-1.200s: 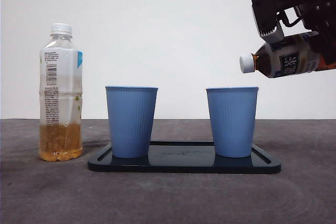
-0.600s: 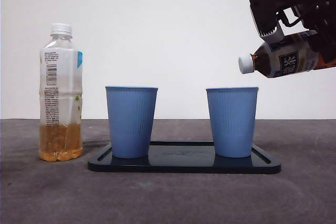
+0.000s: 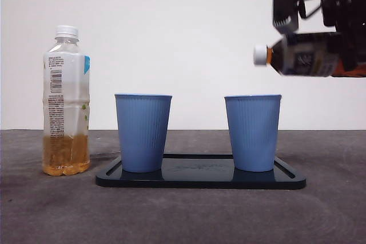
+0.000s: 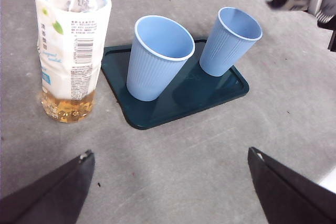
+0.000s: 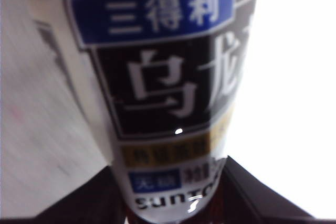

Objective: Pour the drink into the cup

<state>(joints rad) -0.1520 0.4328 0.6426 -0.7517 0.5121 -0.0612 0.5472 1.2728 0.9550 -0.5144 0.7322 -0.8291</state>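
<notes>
Oolong bottle first: in your front view it lies almost level in the air at about two o'clock, above and just right of the right cup, its white cap still on and pointing left. The right gripper is clamped around the bottle's body, coming in dark from the upper right corner. Both blue cups stand upright on the dark tray, the left cup at about nine o'clock from the right one. At nine o'clock from the tray you see a clear bottle standing capped on the table, with amber drink filling only its bottom part.

In your left wrist view, the left gripper hangs over bare table with its jaws wide apart and nothing between them. You see the tray with both cups, the clear bottle beside it, and the oolong bottle's capped neck blurred over the far cup.

In your right wrist view, the oolong bottle's label fills the picture, the body pinched between the two black jaws.
</notes>
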